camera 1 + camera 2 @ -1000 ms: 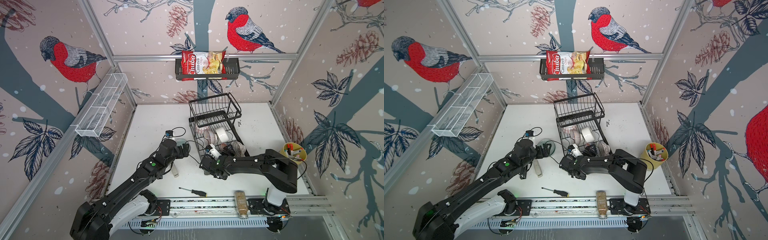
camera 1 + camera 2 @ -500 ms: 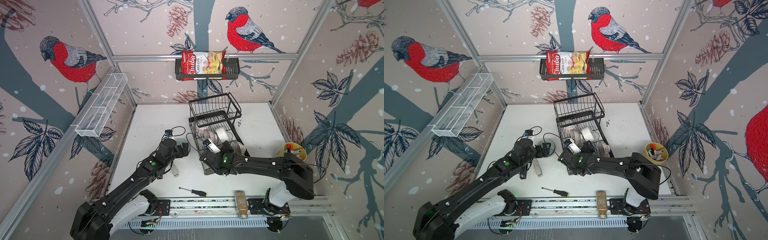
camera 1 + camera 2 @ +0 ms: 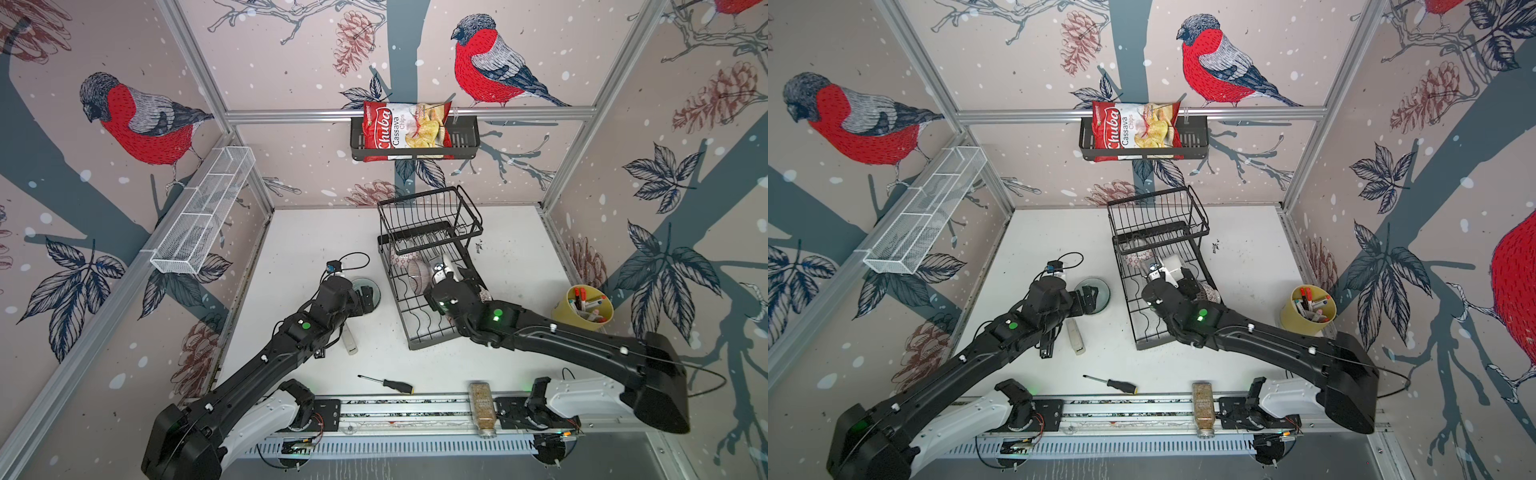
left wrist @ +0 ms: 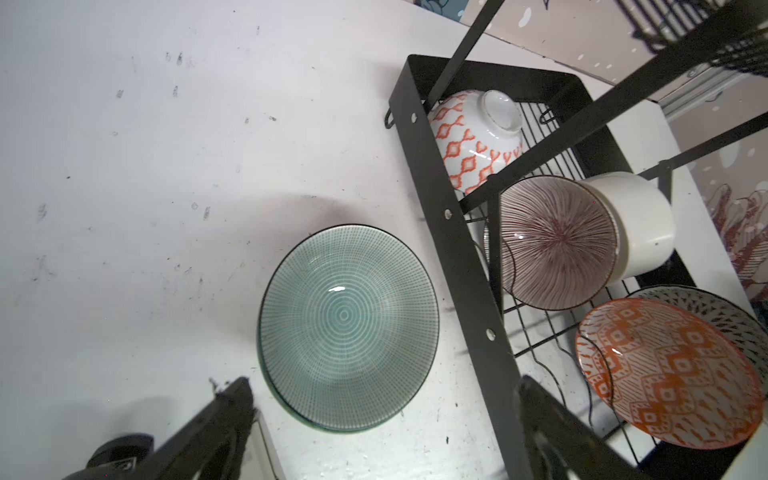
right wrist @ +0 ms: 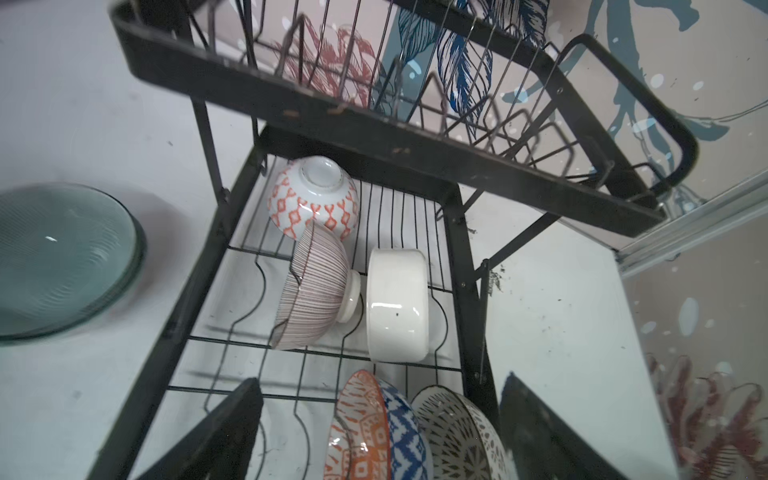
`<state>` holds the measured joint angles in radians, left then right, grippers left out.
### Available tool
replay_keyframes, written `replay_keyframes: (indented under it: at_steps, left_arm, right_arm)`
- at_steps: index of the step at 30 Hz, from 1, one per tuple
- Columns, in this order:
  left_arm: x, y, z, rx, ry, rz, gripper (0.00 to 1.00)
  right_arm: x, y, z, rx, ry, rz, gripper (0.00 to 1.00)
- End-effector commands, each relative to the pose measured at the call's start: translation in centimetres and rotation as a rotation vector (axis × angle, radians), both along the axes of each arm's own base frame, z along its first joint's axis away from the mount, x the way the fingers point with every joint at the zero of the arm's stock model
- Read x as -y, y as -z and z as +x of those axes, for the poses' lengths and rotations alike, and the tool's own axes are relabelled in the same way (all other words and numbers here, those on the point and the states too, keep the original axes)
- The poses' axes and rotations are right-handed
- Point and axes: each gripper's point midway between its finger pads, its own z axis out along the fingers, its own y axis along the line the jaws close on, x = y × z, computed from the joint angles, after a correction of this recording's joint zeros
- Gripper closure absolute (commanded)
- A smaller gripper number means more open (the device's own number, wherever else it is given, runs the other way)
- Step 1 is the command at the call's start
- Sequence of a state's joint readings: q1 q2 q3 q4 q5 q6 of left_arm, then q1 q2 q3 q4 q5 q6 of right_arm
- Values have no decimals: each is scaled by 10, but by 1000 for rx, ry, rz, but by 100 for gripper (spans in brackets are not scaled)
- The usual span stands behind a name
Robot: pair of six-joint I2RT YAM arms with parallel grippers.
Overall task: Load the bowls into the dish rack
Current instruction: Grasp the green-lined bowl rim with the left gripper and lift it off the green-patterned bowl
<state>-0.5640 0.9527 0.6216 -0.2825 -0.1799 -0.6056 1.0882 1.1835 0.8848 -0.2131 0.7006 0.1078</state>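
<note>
right gripper (image 5: 380, 386) jaws wide, empty, reached further over dish rack (image 3: 430, 341) lower tier than a second ago, several bowls (image 5: 397, 305) standing in rack, mid-tabletop toward back edge, left gripper (image 3: 366, 297) jaws wide, unmoved above teal bowl (image 4: 347, 328) on tabletop (image 3: 316, 241), just left of rack

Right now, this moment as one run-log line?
left claw: open, above pale teal round ceramic bowl on white table | right claw: open, empty, over black wire two-tier dish rack

Teal bowl (image 4: 347, 328) lying on table (image 4: 124, 166) beside rack (image 4: 469, 257); left gripper (image 4: 384, 388) hovering above, jaws spread; other bowls (image 4: 557, 241) sitting in rack.
</note>
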Motion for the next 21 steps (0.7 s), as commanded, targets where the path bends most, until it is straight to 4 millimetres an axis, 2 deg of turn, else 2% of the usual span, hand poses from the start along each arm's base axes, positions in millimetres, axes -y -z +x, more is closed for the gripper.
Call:
replay_keyframes:
  at_steps: [1,6,12,17,21]
  left_arm:
    - [-5,2,1,-22,-25,12,3]
    - [-14,7,5,-46,-54,21,3]
    - [-24,15,11,-72,-90,18,4]
    - [-31,18,20,-95,-112,25,4]
    - [-34,18,26,-109,-119,36,4]
  right_arm:
    - [-12,-19,-8,-5,-79,170,11]
    - [0,-38,-13,25,-94,280,6]
    - [9,-49,-11,44,-83,324,4]
    - [16,-52,-6,42,-47,321,1]
    - [19,-46,-2,27,-35,315,1]
